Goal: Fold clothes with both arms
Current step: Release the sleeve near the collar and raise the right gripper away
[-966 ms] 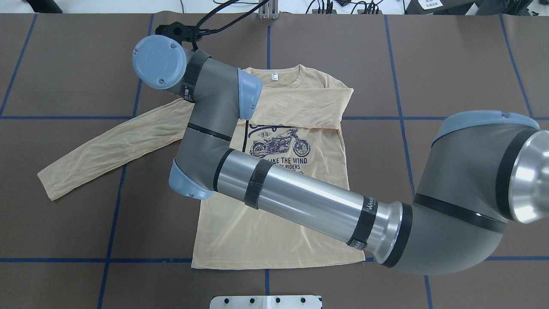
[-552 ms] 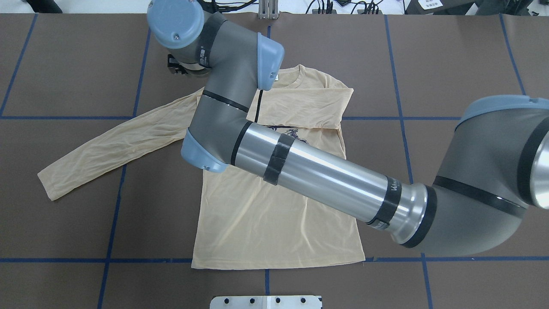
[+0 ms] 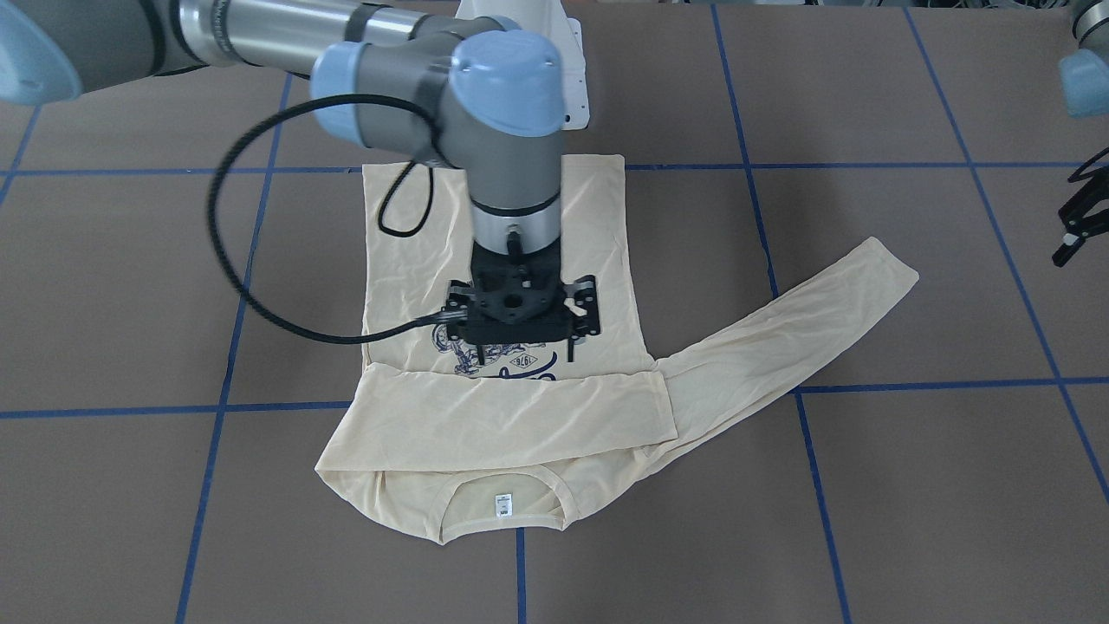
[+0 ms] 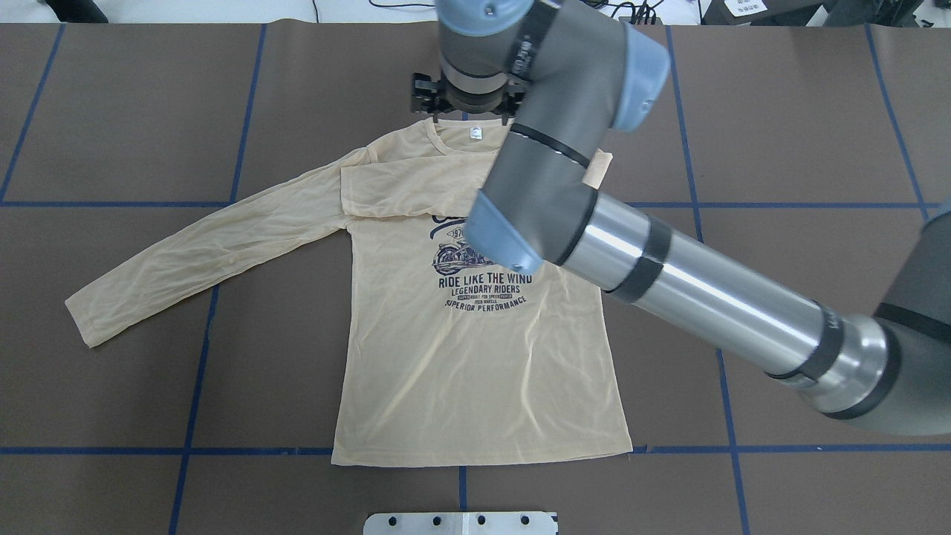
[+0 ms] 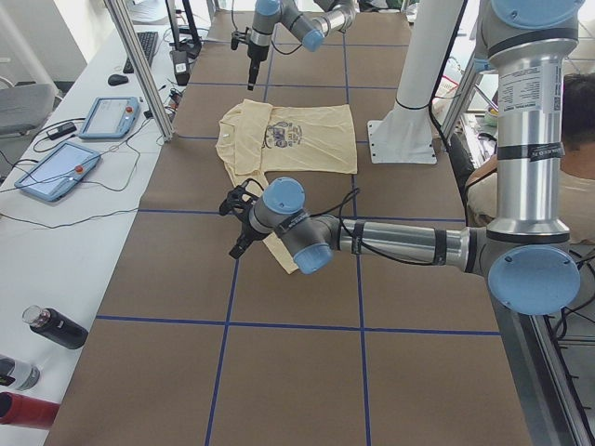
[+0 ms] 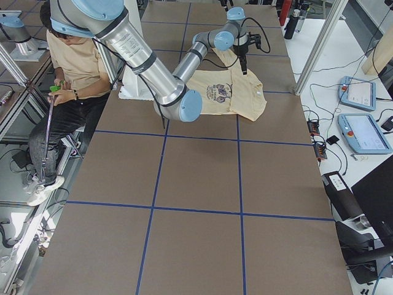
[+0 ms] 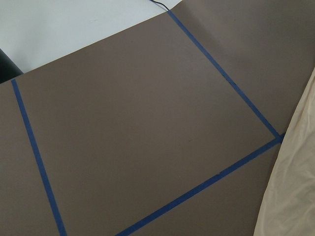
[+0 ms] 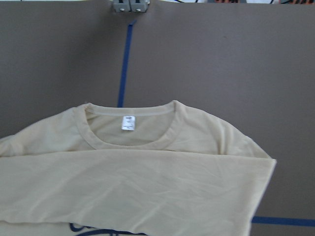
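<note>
I see the thin pale yellow long-sleeved T-shirt (image 4: 461, 371) lying flat at the centre of the brown, blue-taped table (image 4: 780, 111) in the overhead view, collar toward the top. One sleeve (image 4: 416, 186) is folded across the chest and the other (image 4: 208, 245) stretches out to the left. The right gripper (image 3: 525, 354) hangs above the collar end, prongs wide apart and gripping nothing. The left gripper (image 3: 1074, 234) sits at the right edge of the front view, off the cloth. I cannot tell how its jaws stand.
</note>
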You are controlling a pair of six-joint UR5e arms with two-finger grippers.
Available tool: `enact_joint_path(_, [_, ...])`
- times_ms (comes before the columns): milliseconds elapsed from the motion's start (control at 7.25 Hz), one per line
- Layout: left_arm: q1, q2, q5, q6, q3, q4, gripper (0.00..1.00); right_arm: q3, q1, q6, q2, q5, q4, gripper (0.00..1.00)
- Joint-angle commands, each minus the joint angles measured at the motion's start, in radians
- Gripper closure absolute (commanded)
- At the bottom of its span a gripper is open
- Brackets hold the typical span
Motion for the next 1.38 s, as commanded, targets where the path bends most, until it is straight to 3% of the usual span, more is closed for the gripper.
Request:
enact_joint_path(0, [0.148,0.087,0.143,-0.258,0.001,-0.165,0.0,0.303,0.103,-0.154,-0.304,0.094,-0.049,0.01])
enact_joint_path(276, [0.3,0.093,0.321,-0.405,0.002,-0.167,0.0,0.431,0.192,-0.302,-0.506,0.17,-0.036,0.01])
enact_joint_path(552, [0.371,0.108,0.362,-0.443,0.013,-0.166,0.01,0.471,0.313,-0.495,-0.643,0.249,-0.035,0.01])
enact_joint_path(828, [0.38,0.098,0.385,-0.441,0.062,-0.167,0.12,0.471,0.327,-0.512,-0.651,0.256,-0.035,0.01])
enact_joint_path(1242, [0.422,0.096,0.388,-0.438,0.087,-0.169,0.17,0.469,0.325,-0.515,-0.648,0.254,-0.035,0.0])
